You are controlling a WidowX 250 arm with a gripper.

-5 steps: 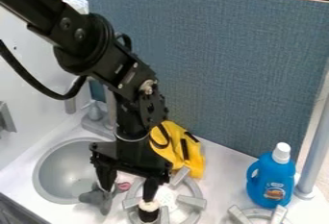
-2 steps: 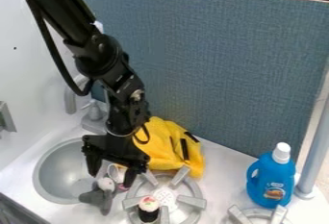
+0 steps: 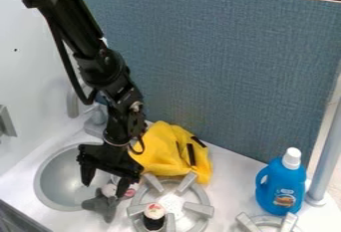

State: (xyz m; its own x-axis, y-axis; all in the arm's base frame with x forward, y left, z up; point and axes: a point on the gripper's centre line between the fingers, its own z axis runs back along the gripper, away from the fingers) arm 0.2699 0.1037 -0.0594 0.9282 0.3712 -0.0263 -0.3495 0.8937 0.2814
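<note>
The gripper (image 3: pixel 104 186) hangs open over the right edge of the sink, its two fingers apart on either side of a grey plush toy's pale head. That grey plush toy (image 3: pixel 101 205) lies at the sink's right rim, just below the fingertips. Beside the right finger is a small pink and white item (image 3: pixel 130 192), partly covered. A small dark sushi-like or cupcake-like toy with a white and red top (image 3: pixel 154 216) stands on the near left part of the stove burner. Behind the gripper, to the right, a yellow cloth (image 3: pixel 166 149) with black strips lies bunched.
The grey sink basin (image 3: pixel 56 182) is at the left, with a faucet (image 3: pixel 73 102) behind it. The burner (image 3: pixel 198 207) stands right of the plush toy. A blue detergent bottle (image 3: pixel 279 183) is near a grey pole at the right. A blue divider (image 3: pixel 233 66) rises behind the counter.
The gripper has moved left and slightly back, away from the small dark toy on the burner to above the grey plush toy. The objects on the counter look unmoved.
</note>
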